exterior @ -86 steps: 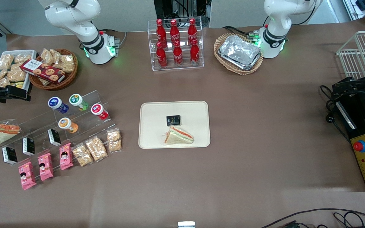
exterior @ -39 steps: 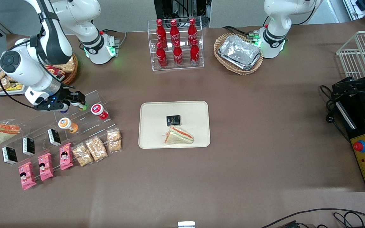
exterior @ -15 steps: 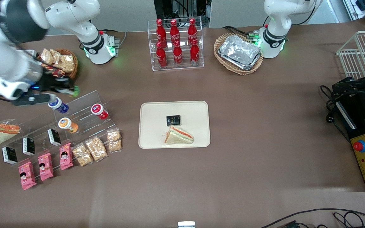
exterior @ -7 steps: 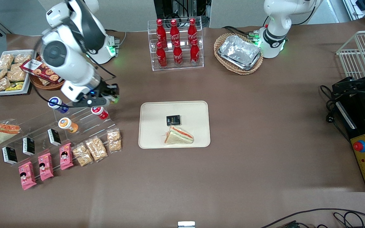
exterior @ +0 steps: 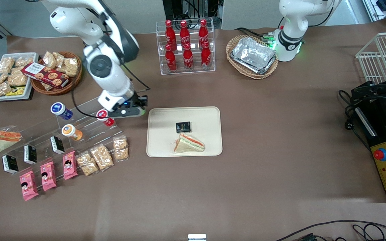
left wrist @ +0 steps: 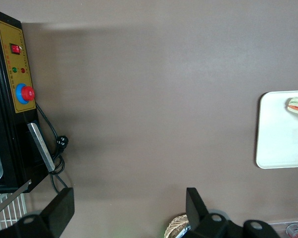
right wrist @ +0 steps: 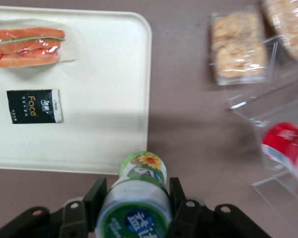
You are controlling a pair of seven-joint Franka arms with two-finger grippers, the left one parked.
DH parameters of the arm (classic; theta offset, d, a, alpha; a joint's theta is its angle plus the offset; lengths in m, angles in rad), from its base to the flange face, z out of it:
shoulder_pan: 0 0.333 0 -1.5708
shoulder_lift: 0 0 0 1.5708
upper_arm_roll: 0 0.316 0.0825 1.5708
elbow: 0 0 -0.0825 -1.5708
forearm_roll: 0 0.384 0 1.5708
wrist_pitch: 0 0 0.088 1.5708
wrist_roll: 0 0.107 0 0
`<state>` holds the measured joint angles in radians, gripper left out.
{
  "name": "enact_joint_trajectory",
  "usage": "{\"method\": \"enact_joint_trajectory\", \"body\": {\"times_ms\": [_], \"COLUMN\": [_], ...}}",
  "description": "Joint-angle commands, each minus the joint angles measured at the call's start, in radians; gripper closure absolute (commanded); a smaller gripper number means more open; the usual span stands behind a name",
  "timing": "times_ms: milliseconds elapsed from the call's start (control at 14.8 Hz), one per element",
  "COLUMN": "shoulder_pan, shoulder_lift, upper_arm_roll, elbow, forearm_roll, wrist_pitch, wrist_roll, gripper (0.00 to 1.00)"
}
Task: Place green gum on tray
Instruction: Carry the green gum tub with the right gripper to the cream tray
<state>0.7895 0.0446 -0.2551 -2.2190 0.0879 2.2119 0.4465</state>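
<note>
My gripper (exterior: 141, 107) is shut on the green gum (right wrist: 136, 198), a small bottle with a white-rimmed green lid and a green-yellow body. It holds the bottle in the air just beside the edge of the cream-beige tray (exterior: 159, 115) that faces the working arm's end of the table. In the front view only a bit of green shows at the fingertips. The tray (right wrist: 114, 99) holds a wrapped sandwich (exterior: 188, 144) and a small black packet (exterior: 183, 127).
A clear stepped stand (exterior: 89, 127) holds red-lidded (exterior: 103, 115), blue-lidded (exterior: 59, 109) and orange-lidded (exterior: 69, 130) bottles near the gripper. Snack bags (exterior: 120, 148) and pink packets (exterior: 48, 175) lie nearer the front camera. A cola bottle rack (exterior: 186, 47) and a basket of foil trays (exterior: 253, 55) stand farther back.
The gripper came to the stand, took the green gum from its top step, lifted it, and has carried it sideways to the edge of the tray.
</note>
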Motion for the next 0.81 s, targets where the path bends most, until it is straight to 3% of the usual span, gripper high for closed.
{"method": "enact_joint_trajectory", "body": {"times_ms": [0, 203, 610, 678, 746], "shoulder_pan": [0.075, 0.135, 0.162, 0.162, 0.162], "shoulder_lift": [0.128, 0.207, 0.277, 0.279, 0.281], "upper_arm_roll": [-0.01, -0.012, -0.01, -0.01, -0.012], "elbow": [0.012, 0.012, 0.012, 0.013, 0.015], "forearm_roll": [0.067, 0.088, 0.141, 0.141, 0.141], "wrist_pitch": [0.119, 0.212, 0.308, 0.308, 0.307], "wrist_roll": [0.008, 0.009, 0.009, 0.009, 0.009], "gripper": [0.69, 0.69, 0.67, 0.6, 0.45]}}
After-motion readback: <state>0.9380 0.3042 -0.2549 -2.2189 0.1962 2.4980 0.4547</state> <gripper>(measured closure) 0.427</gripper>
